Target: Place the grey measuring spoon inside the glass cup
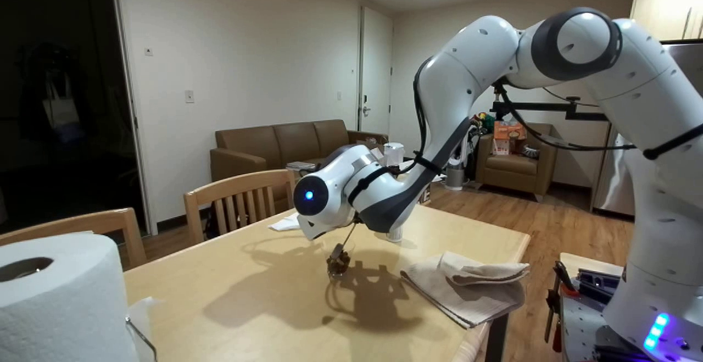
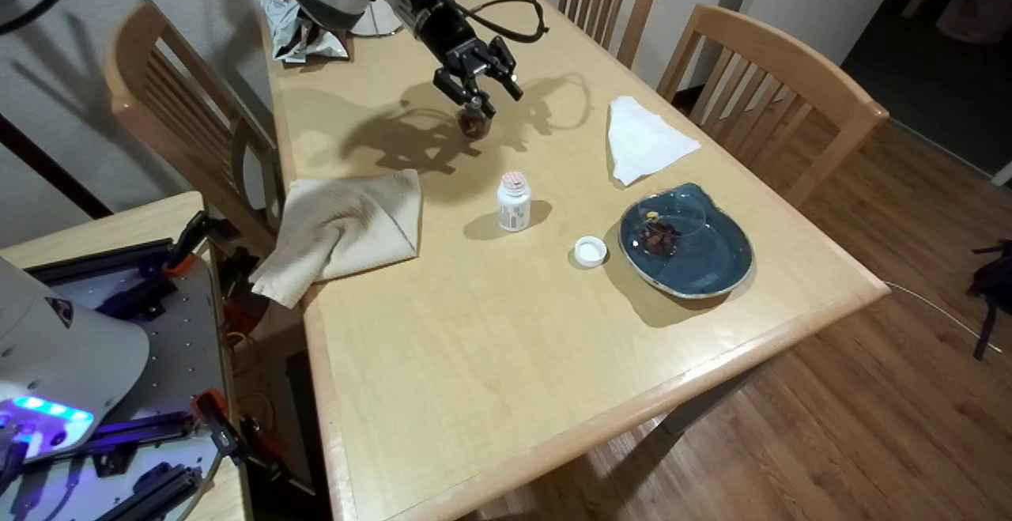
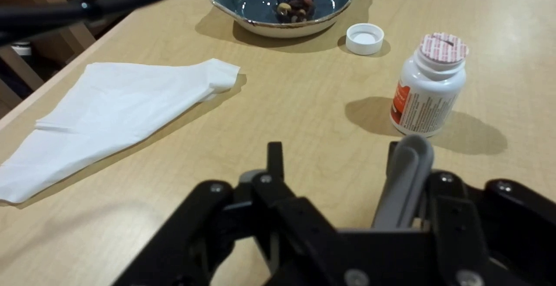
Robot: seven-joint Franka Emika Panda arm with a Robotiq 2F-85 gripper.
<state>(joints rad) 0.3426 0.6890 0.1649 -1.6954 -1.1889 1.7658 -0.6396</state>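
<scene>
Wrist view: the jaws stood well apart, the grey measuring spoon (image 3: 402,186) beside the right-hand one; in an exterior view, the glass cup (image 2: 474,124) sat just below.

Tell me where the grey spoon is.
In the wrist view, the grey measuring spoon shows right of centre, beside one gripper finger, just below the white bottle.

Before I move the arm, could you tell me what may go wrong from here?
The grey measuring spoon is close to one jaw of the open gripper, so a sideways move might catch it and pull it over.
The glass cup sits just below the gripper; a bump could tip it and spill its dark contents.
</scene>
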